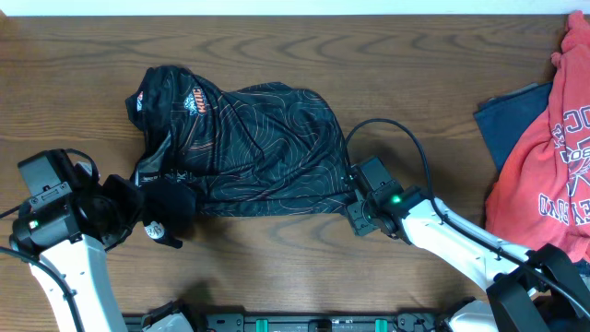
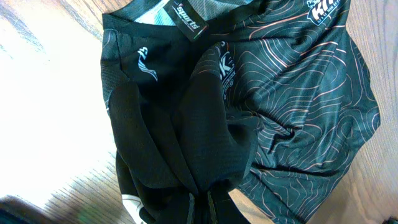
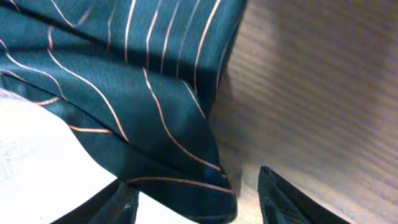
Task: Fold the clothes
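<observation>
The clothes are one black jersey (image 1: 249,138) with thin orange contour lines, lying crumpled on the wooden table, collar and logos to the left. My left gripper (image 1: 140,203) sits at its lower left corner, shut on a bunched fold of black fabric (image 2: 202,208); the fingers are buried in cloth. The collar tag (image 2: 186,18) shows above. My right gripper (image 1: 355,214) is at the jersey's lower right corner. Its jaws stand apart, and the hem corner (image 3: 186,180) hangs between the two fingers (image 3: 286,199) without being pinched.
A red shirt (image 1: 553,157) with white lettering lies heaped at the table's right edge, over a dark blue garment (image 1: 507,120). Bare wooden table (image 1: 277,277) lies in front of the jersey, between the two arms.
</observation>
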{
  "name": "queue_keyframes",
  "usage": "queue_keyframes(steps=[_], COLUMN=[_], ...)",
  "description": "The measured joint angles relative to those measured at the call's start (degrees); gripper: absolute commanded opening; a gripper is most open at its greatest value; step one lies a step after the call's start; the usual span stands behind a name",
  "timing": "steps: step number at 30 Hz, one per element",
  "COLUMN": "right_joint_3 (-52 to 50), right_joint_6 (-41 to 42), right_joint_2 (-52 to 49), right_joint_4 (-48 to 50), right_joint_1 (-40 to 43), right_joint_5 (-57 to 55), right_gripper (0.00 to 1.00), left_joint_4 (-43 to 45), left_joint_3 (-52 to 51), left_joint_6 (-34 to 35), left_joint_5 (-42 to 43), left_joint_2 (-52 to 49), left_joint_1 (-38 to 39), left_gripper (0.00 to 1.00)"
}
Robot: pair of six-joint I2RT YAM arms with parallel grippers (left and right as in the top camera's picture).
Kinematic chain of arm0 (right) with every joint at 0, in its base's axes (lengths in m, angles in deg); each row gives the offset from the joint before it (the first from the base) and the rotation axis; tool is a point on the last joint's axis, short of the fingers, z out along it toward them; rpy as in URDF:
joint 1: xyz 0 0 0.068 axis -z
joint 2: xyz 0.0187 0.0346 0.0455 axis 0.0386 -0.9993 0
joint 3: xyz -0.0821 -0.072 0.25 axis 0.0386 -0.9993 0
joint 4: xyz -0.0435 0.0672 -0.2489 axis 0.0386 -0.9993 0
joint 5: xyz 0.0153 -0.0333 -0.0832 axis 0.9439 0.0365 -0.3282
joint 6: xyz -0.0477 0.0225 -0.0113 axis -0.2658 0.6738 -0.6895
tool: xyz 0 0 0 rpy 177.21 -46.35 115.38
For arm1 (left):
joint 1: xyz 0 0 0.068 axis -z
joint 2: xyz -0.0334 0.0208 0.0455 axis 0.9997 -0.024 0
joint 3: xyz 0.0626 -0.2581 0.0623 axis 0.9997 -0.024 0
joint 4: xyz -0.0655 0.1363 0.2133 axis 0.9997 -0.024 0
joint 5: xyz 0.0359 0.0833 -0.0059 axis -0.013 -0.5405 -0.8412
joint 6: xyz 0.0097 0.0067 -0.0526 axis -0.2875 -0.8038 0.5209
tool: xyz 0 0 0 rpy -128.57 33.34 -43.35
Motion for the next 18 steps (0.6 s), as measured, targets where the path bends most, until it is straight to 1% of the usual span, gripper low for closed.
queue_keyframes(steps=[2, 3, 6, 7, 8, 10, 11, 12, 18], right_joint_3=[-0.15, -0.39, -1.51, -1.97, -2.32, -2.80, -2.86, -2.86, -2.89], right_joint_6=[0.00, -0.02, -0.17, -0.20, -0.35, -0.61, -0.76, -0.87, 2.73], right_joint_2=[0.00, 0.00, 0.00, 0.00, 0.00, 0.00, 0.00, 0.00, -0.02], right_joint_4=[0.35, 0.57, 1.44, 1.73, 1.95, 2.10, 2.14, 2.29, 3.52], right_joint_1=[0.00, 0.00, 0.00, 0.00, 0.00, 0.00, 0.00, 0.00, 0.00], right_joint_5=[0.04, 0.07, 0.04, 0.04, 0.07, 0.13, -0.04, 0.09, -2.21], right_gripper=[0.57, 0.55, 0.47, 0.43, 0.36, 0.16, 0.04, 0.01, 0.01], left_joint_4=[0.00, 0.00, 0.00, 0.00, 0.00, 0.00, 0.00, 0.00, 0.00], left_joint_3=[0.00, 0.00, 0.00, 0.00, 0.00, 0.00, 0.00, 0.00, 0.00], left_joint_6=[0.00, 0.00, 0.00, 0.00, 0.00, 0.00, 0.00, 0.00, 0.00], left_joint_5=[0.00, 0.00, -0.02, 0.00, -0.02, 0.00, 0.00, 0.00, 0.00], left_joint_2=[0.00, 0.00, 0.00, 0.00, 0.00, 0.00, 0.00, 0.00, 0.00], left_joint_1=[0.00, 0.00, 0.00, 0.00, 0.00, 0.00, 0.00, 0.00, 0.00], left_gripper=[0.06, 0.06, 0.06, 0.06, 0.06, 0.06, 0.06, 0.06, 0.06])
